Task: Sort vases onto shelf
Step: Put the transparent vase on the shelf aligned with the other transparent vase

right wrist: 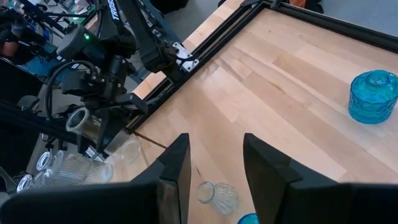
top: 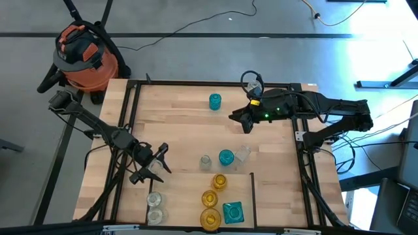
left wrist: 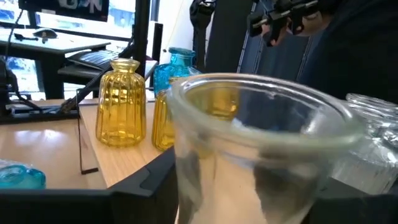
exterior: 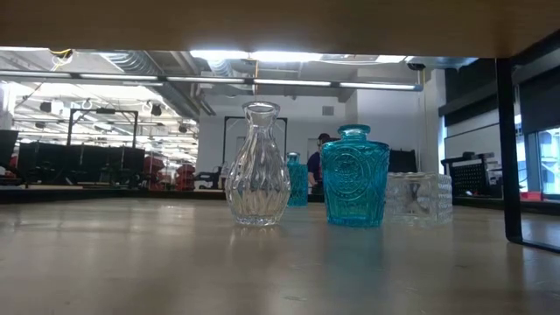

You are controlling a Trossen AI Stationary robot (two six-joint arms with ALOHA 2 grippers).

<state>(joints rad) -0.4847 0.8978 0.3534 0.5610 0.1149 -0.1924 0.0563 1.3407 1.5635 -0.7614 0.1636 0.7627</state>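
The left arm reaches in from the table's left edge, bent at the elbow, its left gripper (top: 151,164) low at the back-left corner of the shelf (top: 176,130). A clear glass vase (left wrist: 261,155) stands between its fingers, filling the left wrist view; whether the jaws pinch the glass or have let go cannot be told. In the right wrist view the same clear vase (right wrist: 79,121) shows at that gripper's tip, above the table. Two more clear vases (top: 155,207) stand just below it near the front edge.

The right arm stretches in from the right side, folded back on itself, with the right gripper (top: 240,120) held over the table top behind the shelf. Its two dark fingers (right wrist: 177,168) stand apart with nothing between them.

On the pale wood, a teal vase (top: 215,100) stands alone toward the far side. Near the centre a small clear vase (top: 206,160), a round teal vase (top: 226,157) and a clear square vase (top: 243,154) stand close together. In the front section three amber vases (top: 210,199) line up beside a square teal vase (top: 232,211).

Thick black frame rails (top: 130,104) border the panel. An orange shop vacuum (top: 83,55) sits on the floor off the far-left corner, with cables (top: 196,23) across the grey floor. The low view looks into a lit workshop with a person (exterior: 317,162) far behind the vases.
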